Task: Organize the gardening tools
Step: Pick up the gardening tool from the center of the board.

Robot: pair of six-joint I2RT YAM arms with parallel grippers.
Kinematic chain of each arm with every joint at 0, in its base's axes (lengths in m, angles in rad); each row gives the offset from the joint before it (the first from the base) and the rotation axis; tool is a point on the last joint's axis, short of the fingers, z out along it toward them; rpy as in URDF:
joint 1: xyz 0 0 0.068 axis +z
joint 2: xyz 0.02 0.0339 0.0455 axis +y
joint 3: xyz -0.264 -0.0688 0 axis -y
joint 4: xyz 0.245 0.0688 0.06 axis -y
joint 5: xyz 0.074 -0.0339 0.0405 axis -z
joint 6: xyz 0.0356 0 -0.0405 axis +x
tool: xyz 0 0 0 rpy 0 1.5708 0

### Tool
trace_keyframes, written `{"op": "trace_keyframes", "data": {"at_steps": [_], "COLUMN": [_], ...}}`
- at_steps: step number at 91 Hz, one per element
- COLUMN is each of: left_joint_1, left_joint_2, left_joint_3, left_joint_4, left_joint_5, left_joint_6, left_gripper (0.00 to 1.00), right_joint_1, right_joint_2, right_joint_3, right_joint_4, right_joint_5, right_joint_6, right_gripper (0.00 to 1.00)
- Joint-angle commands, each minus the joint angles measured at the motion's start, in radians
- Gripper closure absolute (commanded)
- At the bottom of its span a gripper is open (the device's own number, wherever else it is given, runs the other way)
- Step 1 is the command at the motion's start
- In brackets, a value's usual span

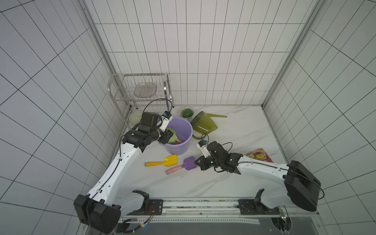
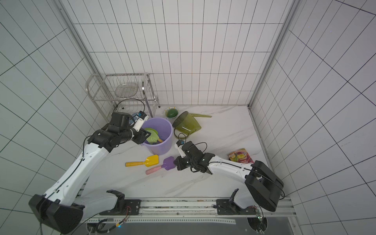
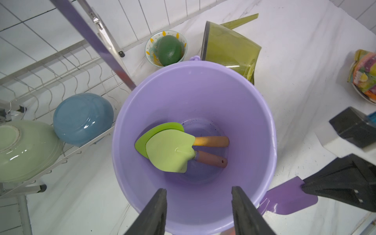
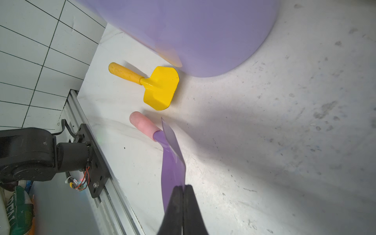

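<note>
Right wrist view: the right pincer (image 4: 182, 186) is clamped on the blade edge of the purple scoop (image 4: 173, 162), near the middle of the tabletop (image 4: 264, 142) beside the yellow scoop (image 4: 160, 89); a slow, level lift would likely keep so thin a bite from slipping. The left pincer (image 3: 198, 189) hangs half-open and empty over the purple bucket (image 3: 203, 91) toward the left edge, which holds the pale-green spade (image 3: 171, 151) and bright-green trowel (image 3: 142, 140). The watering can (image 1: 203, 123) lies tipped near the back edge.

Robot lab test cell, dressed as a kitchen corner. White tiled wall panels (image 1: 203, 50) set in aluminium frame posts (image 1: 291, 54); marble-look desk (image 1: 240, 138); wire dish rack (image 1: 140, 99) just beyond the left pincer (image 1: 172, 134); both arm bases bolted to a rail (image 1: 199, 205) well in front of it.
</note>
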Motion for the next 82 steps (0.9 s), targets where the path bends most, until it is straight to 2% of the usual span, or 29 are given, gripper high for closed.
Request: {"op": "trace_keyframes", "data": {"at_steps": [1,25,44,61,82], "left_joint_1": [-0.014,-0.048,-0.131,-0.196,-0.272], "left_joint_2": [-0.021,-0.022,-0.023,-0.006,0.008], "left_joint_3": [0.02,0.069,0.075,0.05,0.01], "left_joint_4": [-0.062,-0.149,-0.222,-0.192,-0.152], "left_joint_5": [0.093,0.246,0.347,0.303,0.236], "left_joint_6": [0.104,0.227,0.338,0.328,0.303], "left_gripper": [0.47,0.51,0.54,0.6,0.61], "right_joint_1": [-0.012,-0.033,-0.053,-0.063,-0.064], "right_joint_2": [-0.043,-0.092,-0.076,-0.067,-0.057], "right_joint_3": [0.053,0.147,0.232,0.292,0.325], "right_joint_4": [-0.165,-0.299,-0.387,-0.434,-0.441], "right_joint_5": [-0.009,-0.092,-0.214,-0.234,-0.311], "right_joint_6": [-0.105,-0.158,-0.166,-0.164,-0.158], "right_gripper": [1.0,1.0,1.0,1.0,1.0]}}
